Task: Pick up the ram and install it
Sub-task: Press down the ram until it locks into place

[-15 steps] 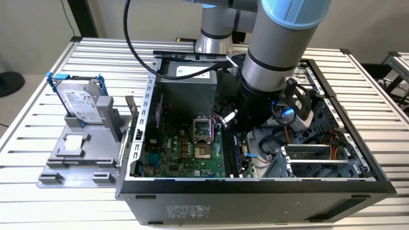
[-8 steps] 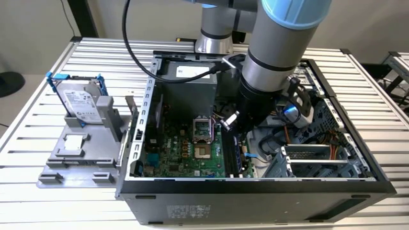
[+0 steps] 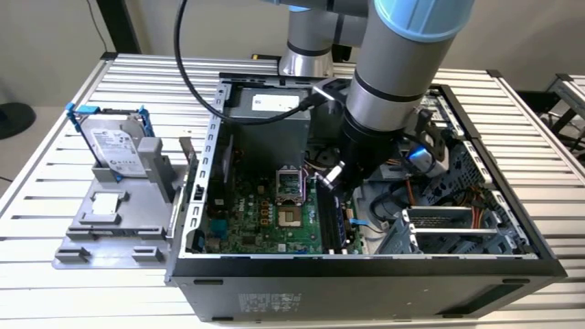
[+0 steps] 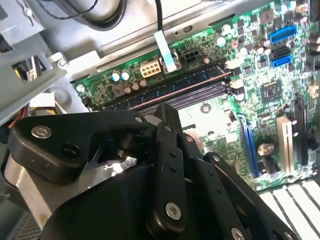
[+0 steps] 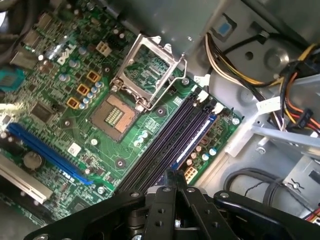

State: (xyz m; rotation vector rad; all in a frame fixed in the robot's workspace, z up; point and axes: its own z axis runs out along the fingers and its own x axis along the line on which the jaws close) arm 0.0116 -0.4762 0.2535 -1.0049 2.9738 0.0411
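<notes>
The ram [image 4: 175, 84], a long thin stick with dark chips, lies along the outermost of the black memory slots [image 5: 167, 145] on the green motherboard [image 3: 265, 219]. In the first wrist view the ram [image 5: 194, 140] looks seated between the slot's end clips. My gripper [image 3: 331, 181] is down inside the open computer case, just above the slots' far end. In both wrist views its black fingers [image 5: 172, 175] come together at one tip with nothing between them. My gripper [image 4: 167, 112] hides part of the slots in the second wrist view.
The open CPU socket [image 3: 290, 199] lies beside the slots. Cable bundles [image 5: 235, 65] and a metal drive cage [image 3: 448, 226] crowd the exterior view's right of the case. A silver hard drive in a blue frame [image 3: 114, 147] stands on a grey stand outside the case wall [image 3: 212, 137].
</notes>
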